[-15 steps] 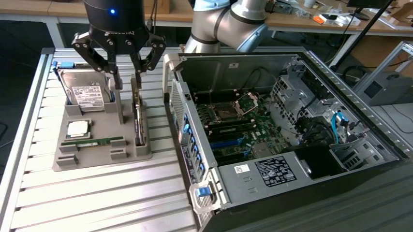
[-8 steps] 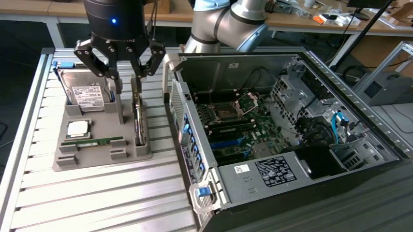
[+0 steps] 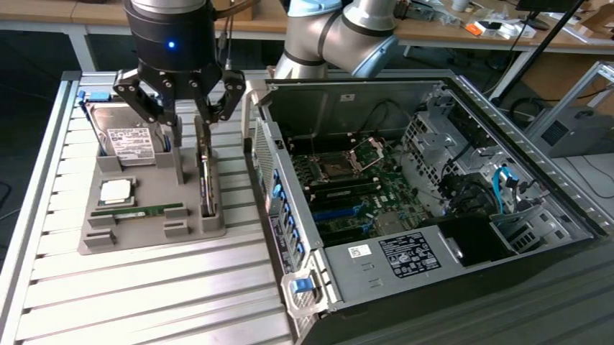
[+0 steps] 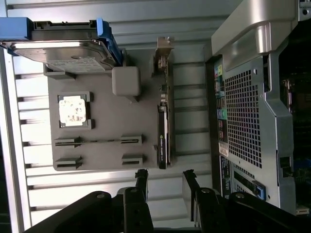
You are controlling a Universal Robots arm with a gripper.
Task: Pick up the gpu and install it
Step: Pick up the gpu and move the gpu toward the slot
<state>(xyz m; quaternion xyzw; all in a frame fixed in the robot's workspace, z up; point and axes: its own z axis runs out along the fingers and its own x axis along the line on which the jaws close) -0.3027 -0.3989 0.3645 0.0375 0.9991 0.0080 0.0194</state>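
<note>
Gripper (image 3: 189,115): I see the jaws part open, gripping nothing, upper left of the exterior view.
Gpu (image 3: 204,172): standing on edge in the grey holder (image 3: 144,233) (right-hand slot), just beneath the fingertips.

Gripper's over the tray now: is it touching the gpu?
Apart. In the wrist view the open gripper has both fingertips clear of the gpu, which stands on edge in its gray holder.

Silver-grey jointed arm (image 3: 331,39), black wrist (image 3: 172,21), blue light (image 3: 172,44), black fingers (image 3: 146,100)
</note>
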